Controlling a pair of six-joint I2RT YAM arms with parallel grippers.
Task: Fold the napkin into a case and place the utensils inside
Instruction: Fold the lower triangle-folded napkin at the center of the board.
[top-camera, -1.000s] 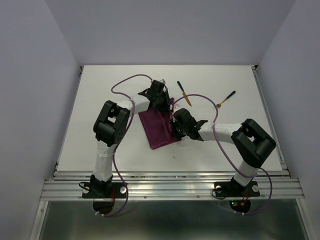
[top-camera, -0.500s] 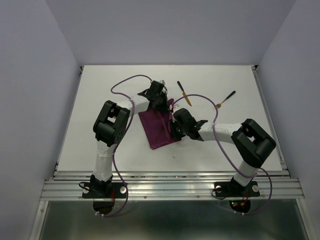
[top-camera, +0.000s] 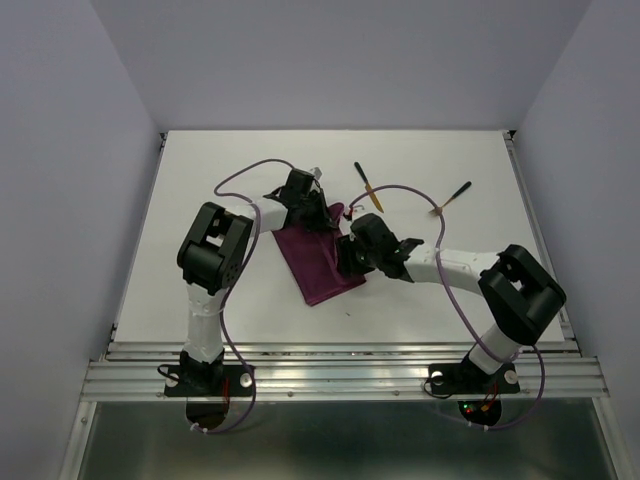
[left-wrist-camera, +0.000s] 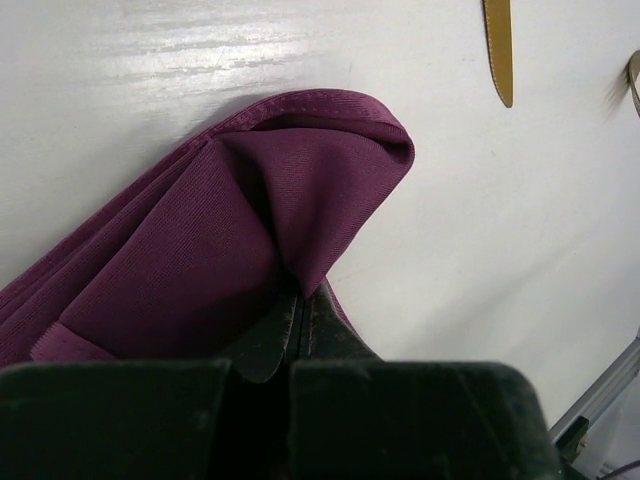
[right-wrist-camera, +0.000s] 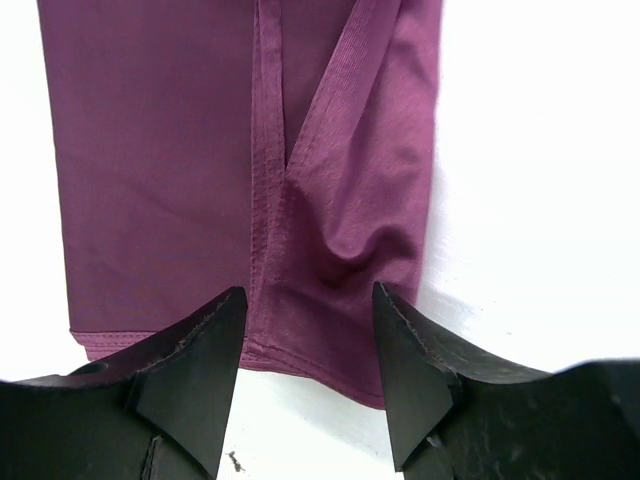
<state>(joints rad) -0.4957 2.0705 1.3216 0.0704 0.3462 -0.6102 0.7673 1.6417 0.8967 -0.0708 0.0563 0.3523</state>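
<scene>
The napkin (top-camera: 318, 258) is lying partly folded on the table (top-camera: 210, 170), a long magenta strip with its hems overlapping down the middle. The left fingers (left-wrist-camera: 268, 345) are clenching a raised fold of cloth at the napkin's far corner, and the wrist view is showing the fabric bunching into a soft hood above them. The right fingers (right-wrist-camera: 195, 350) are standing spread apart over the napkin's near end, straddling the seam and grasping nothing. The knife (top-camera: 367, 186) is resting just beyond the napkin's far corner, and the second utensil (top-camera: 455, 194) is lying farther out to the napkin's right, well apart from it; neither is touching the cloth.

The cloth is looking thin, light and limp, with a slight sheen, so it is likely sliding easily over itself and on the smooth table. Any pull at one corner is probably dragging the whole strip unless another part is pinned. The stitched hems and corners are seeming the firmest places to take hold, since a pinch in mid-panel is likely lifting only a loose pucker and undoing the folds.
</scene>
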